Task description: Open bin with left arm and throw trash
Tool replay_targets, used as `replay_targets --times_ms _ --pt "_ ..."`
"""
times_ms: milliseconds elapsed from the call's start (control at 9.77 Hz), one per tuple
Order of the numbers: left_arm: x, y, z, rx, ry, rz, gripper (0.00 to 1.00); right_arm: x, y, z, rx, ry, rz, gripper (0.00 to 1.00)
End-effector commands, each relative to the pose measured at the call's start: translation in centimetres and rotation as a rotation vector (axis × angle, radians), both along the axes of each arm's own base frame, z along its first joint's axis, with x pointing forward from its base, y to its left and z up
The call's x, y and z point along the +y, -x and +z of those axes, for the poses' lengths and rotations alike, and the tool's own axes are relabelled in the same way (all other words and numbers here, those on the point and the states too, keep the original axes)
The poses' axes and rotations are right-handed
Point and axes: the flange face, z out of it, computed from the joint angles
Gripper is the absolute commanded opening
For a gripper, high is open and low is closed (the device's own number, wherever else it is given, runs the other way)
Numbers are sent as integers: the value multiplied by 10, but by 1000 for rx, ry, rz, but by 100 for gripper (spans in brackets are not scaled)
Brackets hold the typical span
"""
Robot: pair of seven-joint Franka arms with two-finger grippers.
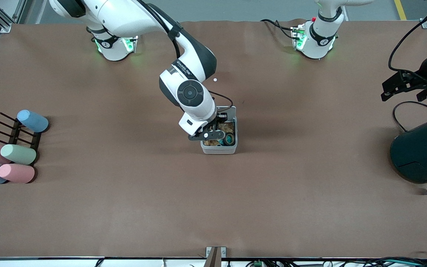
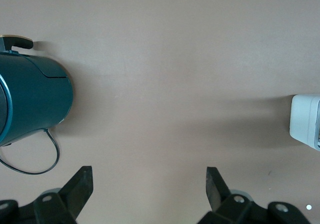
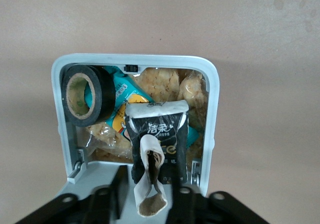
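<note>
The white bin [image 1: 219, 148] stands mid-table with its lid [image 1: 227, 111] raised; it also shows in the right wrist view [image 3: 60, 109] and the left wrist view [image 2: 305, 118]. Inside lie the black tape ring [image 3: 82, 95], the black foil packet [image 3: 160, 129] and snack wrappers. My right gripper [image 1: 213, 135] hovers over the open bin, fingers apart [image 3: 148, 194]. A curled white strip [image 3: 150, 184] hangs loose between them, its upper end on the packet. My left gripper [image 1: 386, 91] is open and empty [image 2: 149, 179] over the left arm's end of the table.
A large dark teal drum [image 1: 423, 152] lies on its side at the left arm's end, also in the left wrist view [image 2: 32, 102], with a black cable beside it. Pastel cylinders [image 1: 17, 154] and a black rack [image 1: 17, 129] sit at the right arm's end.
</note>
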Motion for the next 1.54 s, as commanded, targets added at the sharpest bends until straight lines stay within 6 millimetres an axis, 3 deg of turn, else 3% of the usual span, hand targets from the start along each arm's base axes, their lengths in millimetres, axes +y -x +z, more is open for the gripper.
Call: replay_targets --times_ms 0,102,205,409,512,717,819,1126,1228,1331,1433 --pt "-3 -4 4 10 8 14 100 2 0 4 -7 -9 -21 84" --pt "-3 -4 3 10 8 14 100 1 -2 7 -10 -13 -31 94" --pt "-2 -4 3 10 8 16 100 -4 -8 13 -13 -14 -37 97" --pt "-1 -4 3 10 7 17 100 -34 -33 29 1 -9 -72 99" --pt "1 -4 3 10 9 19 100 -61 -50 52 -10 -18 -73 100" --pt "2 -4 3 12 14 23 100 -130 -72 105 -2 -9 -5 100" --pt "2 -5 2 13 14 27 100 -175 -82 142 0 -8 39 100" --pt "2 -5 2 13 13 28 100 -304 -101 217 73 -1 189 100" --pt "3 -5 2 13 13 29 100 -348 -96 249 45 29 175 100" --pt "2 -5 2 13 13 26 100 -374 -87 284 -20 102 150 100" --pt "3 -5 2 13 13 28 100 -386 -74 310 -54 181 154 100"
